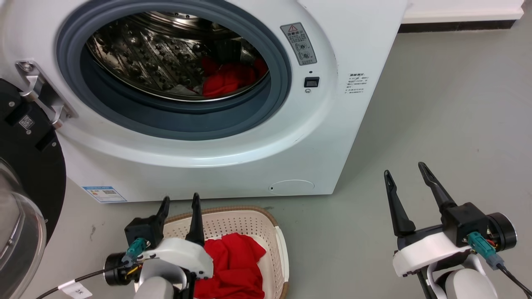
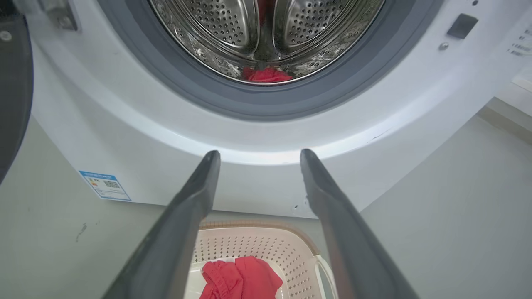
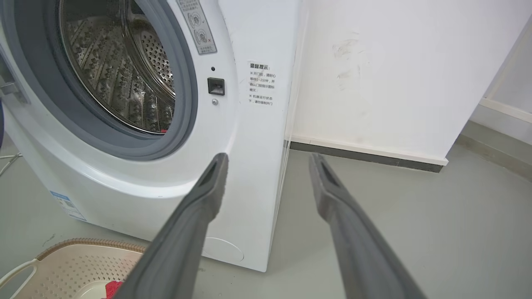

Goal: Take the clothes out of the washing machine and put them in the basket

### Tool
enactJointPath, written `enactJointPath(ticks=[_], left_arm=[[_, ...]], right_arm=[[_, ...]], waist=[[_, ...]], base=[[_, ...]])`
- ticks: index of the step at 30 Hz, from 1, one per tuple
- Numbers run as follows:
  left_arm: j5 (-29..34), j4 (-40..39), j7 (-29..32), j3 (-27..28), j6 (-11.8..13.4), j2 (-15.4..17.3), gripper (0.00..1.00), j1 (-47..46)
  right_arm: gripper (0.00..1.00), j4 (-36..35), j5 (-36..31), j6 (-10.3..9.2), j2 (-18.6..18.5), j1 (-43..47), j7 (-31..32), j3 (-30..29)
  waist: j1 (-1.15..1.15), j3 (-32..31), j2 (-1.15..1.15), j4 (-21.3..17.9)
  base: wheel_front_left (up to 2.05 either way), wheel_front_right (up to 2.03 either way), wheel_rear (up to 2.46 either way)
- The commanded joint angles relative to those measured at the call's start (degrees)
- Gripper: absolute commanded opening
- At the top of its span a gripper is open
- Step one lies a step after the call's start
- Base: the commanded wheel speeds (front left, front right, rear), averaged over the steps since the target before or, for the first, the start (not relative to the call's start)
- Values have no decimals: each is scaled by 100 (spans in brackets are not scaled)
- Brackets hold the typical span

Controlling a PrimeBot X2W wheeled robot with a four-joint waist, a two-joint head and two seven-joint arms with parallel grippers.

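The white washing machine (image 1: 341,62) stands with its porthole open, and red clothes (image 1: 226,79) lie at the bottom right of the steel drum (image 1: 145,50). A red bit of those clothes (image 2: 266,75) peeks over the gasket in the left wrist view. The cream basket (image 1: 253,220) sits on the floor before the machine with red clothes (image 1: 235,265) inside. My left gripper (image 1: 181,201) hovers open and empty over the basket's far-left part. My right gripper (image 1: 406,169) is open and empty above the floor, right of the machine.
The black-rimmed glass door (image 1: 25,199) hangs open at the left on its metal hinge (image 1: 41,91). Grey floor (image 1: 457,116) stretches to the right of the machine. A white wall with a dark skirting (image 3: 365,151) runs behind it.
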Motion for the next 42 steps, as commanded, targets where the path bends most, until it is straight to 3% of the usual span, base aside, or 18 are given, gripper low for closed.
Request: enactJointPath(ticks=[1, 15, 22, 34, 42], left_arm=[[43, -103, -14, -20, 25, -4, 100, -16], [278, -748, -14, 73, 200, -3, 100, -1060], [634, -510, -14, 346, -5, 187, 100, -1955], [842, 1360, 119, 460, -311, 937, 100, -4015], [883, 2387, 817, 426, -482, 1513, 100, -5368]], right_arm=[[100, -49, 8, -4, -1, 88, 39, -9], [100, -355, 73, -4, -1, 27, 111, 68], [100, -392, 164, -4, 0, -132, 36, 143], [100, -21, 630, -4, 0, -755, -220, 552], [100, 84, 1056, -4, 3, -1070, -267, 789]], waist=[[1, -29, 0, 6], [1, 273, 0, -263], [1, 812, 0, -449], [1, 2035, 0, -1064], [1, 2590, 0, -1548]], base=[[0, 0, 0], [0, 0, 0], [0, 0, 0], [0, 0, 0], [0, 0, 0]])
